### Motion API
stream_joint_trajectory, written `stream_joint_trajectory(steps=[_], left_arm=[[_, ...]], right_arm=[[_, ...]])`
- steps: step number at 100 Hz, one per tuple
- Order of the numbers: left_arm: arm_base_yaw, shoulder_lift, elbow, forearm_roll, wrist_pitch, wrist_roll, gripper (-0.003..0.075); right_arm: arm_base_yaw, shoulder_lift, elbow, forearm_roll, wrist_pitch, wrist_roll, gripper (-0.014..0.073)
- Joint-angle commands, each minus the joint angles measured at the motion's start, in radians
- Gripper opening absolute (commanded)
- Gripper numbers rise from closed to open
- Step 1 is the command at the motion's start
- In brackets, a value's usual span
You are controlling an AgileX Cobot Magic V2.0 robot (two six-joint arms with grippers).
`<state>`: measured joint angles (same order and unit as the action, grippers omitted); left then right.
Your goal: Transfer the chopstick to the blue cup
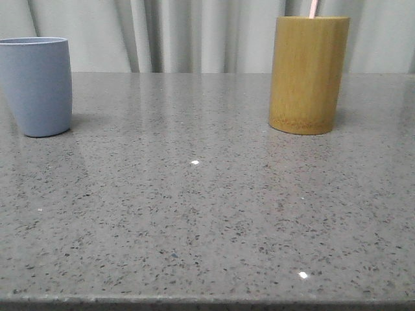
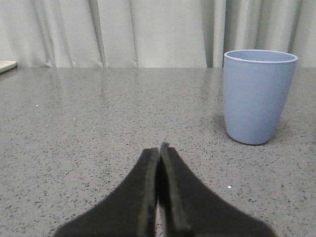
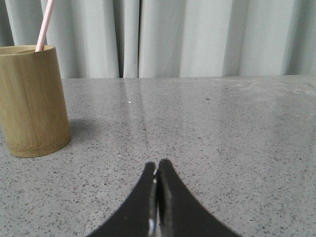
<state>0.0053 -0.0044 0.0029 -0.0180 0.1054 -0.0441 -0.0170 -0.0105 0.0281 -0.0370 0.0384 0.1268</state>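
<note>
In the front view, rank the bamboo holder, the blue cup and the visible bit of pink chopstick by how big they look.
1. Bamboo holder
2. Blue cup, partly cut off by the frame edge
3. Chopstick, only a short tip showing

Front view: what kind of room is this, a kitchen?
Probably a staged test bench rather than a real kitchen. A grey speckled stone-like counter holds only a blue cup and a bamboo holder with a pink chopstick, and plain pale curtains hang right behind.
</note>
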Motion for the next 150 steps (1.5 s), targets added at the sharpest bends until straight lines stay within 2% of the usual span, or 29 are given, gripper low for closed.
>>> stream_joint_trajectory(steps=[1,93,105,118,134,150], left_arm=[[0.003,-0.034,0.009,-0.006,-0.082,-0.005,-0.0019],[0.003,-0.034,-0.023,-0.006,-0.138,-0.005,-0.0019],[0.003,-0.018,-0.104,-0.014,-0.04,-0.005,-0.0019],[0.003,0.034,-0.212,-0.017,0.075,-0.005,-0.0019],[0.003,0.14,-0.332,-0.017,0.11,-0.005,-0.0019],[0.003,0.274,-0.446,-0.017,0.129,-0.005,-0.0018]], right_arm=[[-0.004,-0.021,0.001,-0.009,-0.074,-0.003,-0.0069],[-0.003,-0.021,-0.021,-0.003,-0.107,-0.003,-0.0069],[-0.003,-0.014,-0.098,-0.003,-0.018,-0.003,-0.0069],[-0.003,0.029,-0.234,-0.003,0.182,-0.003,-0.0069],[-0.003,0.137,-0.398,-0.003,0.332,-0.003,-0.0068],[-0.003,0.274,-0.528,-0.003,0.4,-0.004,-0.0066]])
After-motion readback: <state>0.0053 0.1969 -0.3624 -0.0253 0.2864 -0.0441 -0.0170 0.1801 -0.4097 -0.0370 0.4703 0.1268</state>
